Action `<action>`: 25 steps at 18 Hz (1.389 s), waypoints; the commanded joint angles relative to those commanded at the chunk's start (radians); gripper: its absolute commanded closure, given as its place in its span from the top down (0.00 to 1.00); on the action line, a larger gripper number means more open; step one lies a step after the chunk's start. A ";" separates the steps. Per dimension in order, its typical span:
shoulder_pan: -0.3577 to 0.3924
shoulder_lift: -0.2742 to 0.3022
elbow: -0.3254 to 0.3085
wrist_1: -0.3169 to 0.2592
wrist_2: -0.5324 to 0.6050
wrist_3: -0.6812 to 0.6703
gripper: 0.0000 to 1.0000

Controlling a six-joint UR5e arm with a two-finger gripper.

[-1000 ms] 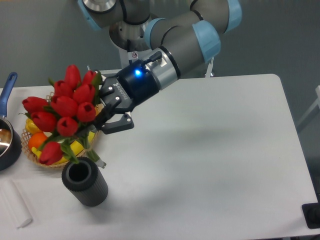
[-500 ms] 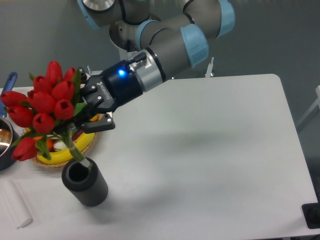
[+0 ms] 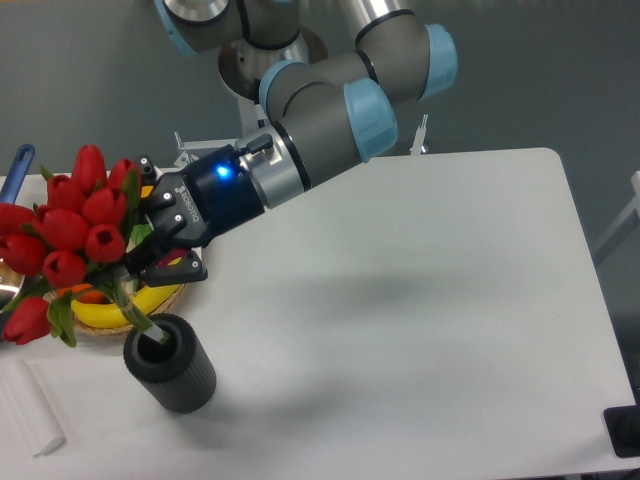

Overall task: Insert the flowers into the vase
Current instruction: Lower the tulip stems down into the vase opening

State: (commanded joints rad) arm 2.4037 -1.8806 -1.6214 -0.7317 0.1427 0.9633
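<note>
The gripper (image 3: 150, 252) squeezes the stems of the flowers (image 3: 68, 232) tight. The red bunch leans left (partly over the fruit basket (image 3: 135, 308)), and its stem tips hover above the mouth of the vase (image 3: 172, 366).

Flowers (image 3: 70, 225) are red tulip buds with green leaves and green stems; the vase (image 3: 172, 366) is dark grey-black with vertical ribbing. End effector (image 3: 150, 262) is black with a lit blue light behind it on a silver band, the arm (image 3: 330, 105) grey with light-blue joint caps. Desk (image 3: 420, 330) is plain white, basket (image 3: 105, 318) tan wicker holding yellow and orange produce, pot handle (image 3: 17, 170) blue, backdrop dark grey.
</note>
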 joint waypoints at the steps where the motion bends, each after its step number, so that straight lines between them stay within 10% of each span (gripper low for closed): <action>1: 0.000 -0.005 0.000 0.000 0.000 0.000 0.47; 25: 0.003 -0.097 -0.040 0.002 0.015 0.035 0.47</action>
State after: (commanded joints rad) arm 2.4068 -1.9773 -1.6612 -0.7302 0.1580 0.9985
